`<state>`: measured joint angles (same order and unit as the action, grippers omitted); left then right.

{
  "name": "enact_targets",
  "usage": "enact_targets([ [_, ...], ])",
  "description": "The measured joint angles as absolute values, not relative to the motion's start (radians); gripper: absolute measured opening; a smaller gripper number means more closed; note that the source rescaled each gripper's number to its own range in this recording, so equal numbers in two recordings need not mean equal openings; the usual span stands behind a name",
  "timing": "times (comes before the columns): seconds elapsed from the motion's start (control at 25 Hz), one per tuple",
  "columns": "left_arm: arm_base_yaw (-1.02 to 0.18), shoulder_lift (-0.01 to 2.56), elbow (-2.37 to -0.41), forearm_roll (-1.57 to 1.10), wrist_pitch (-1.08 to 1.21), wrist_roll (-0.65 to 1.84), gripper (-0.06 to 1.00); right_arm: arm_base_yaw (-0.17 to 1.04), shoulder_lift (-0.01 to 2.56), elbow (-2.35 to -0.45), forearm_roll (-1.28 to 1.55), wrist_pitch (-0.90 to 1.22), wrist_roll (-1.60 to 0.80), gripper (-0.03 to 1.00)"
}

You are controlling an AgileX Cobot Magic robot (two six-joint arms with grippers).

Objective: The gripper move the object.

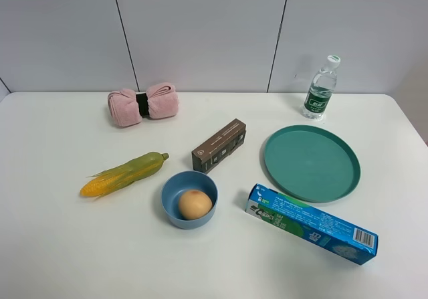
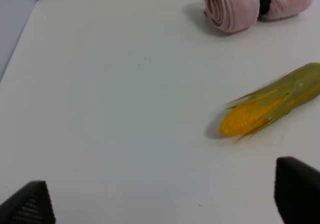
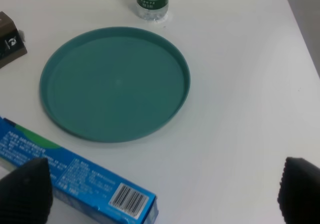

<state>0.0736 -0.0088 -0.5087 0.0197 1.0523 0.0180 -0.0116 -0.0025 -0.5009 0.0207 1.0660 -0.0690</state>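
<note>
White table [image 1: 60,245] beneath pale, seemingly panelled wall [image 1: 200,25].

Table [image 1: 60,245]: white, matte, rounded far corners.
Wall [image 1: 200,25]: pale grey panels, dark vertical seams, beyond the table.
Light: even, soft shadows.

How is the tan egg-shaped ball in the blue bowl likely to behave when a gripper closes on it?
The object looks smooth and rounded, so it may slip between the fingers. It sits loose in the blue bowl, so a nudge would probably roll it against the wall. The bowl looks small and light and may slide too.
</note>
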Motion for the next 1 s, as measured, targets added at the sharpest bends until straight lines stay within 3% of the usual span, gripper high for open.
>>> enact_targets([
  [1.0,0.074,-0.009,-0.509,0.020,1.052,0.018,1.00,-0.012,-0.002,-0.496,0.000,1.067,0.024,0.82],
])
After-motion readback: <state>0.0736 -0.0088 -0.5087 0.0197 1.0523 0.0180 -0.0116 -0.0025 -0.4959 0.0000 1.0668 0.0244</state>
